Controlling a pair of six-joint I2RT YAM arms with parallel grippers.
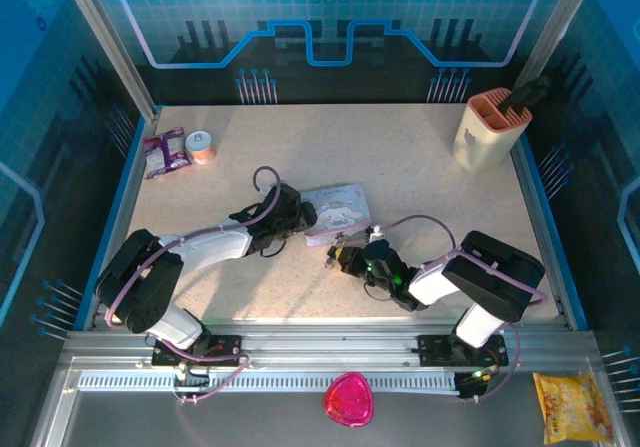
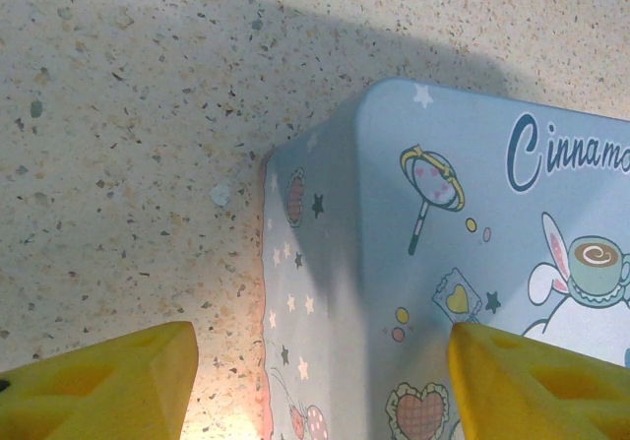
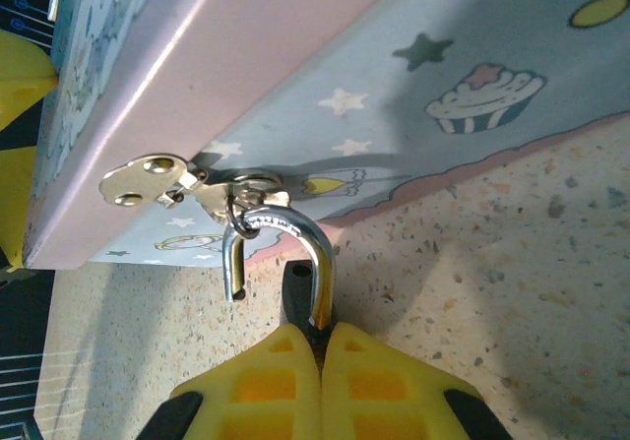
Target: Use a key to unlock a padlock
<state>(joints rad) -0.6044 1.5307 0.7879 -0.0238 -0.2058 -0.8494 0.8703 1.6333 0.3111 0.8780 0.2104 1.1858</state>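
Yellow fingers of the right claw press together on the tiny dark padlock, steadying it where its steel shackle hangs through the brass hasp on the near side of the pale blue rectangular cartoon tin. The left claw, fingers apart, straddles the tin's left corner, probably to brace it on the speckled surface.

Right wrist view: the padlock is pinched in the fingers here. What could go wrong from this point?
The padlock hangs by its shackle in the hasp ring of the tin, one leg free; pulling with the right gripper could drag or tilt the tin. The left gripper straddles the tin's corner with jaws open, so it may not brace it.
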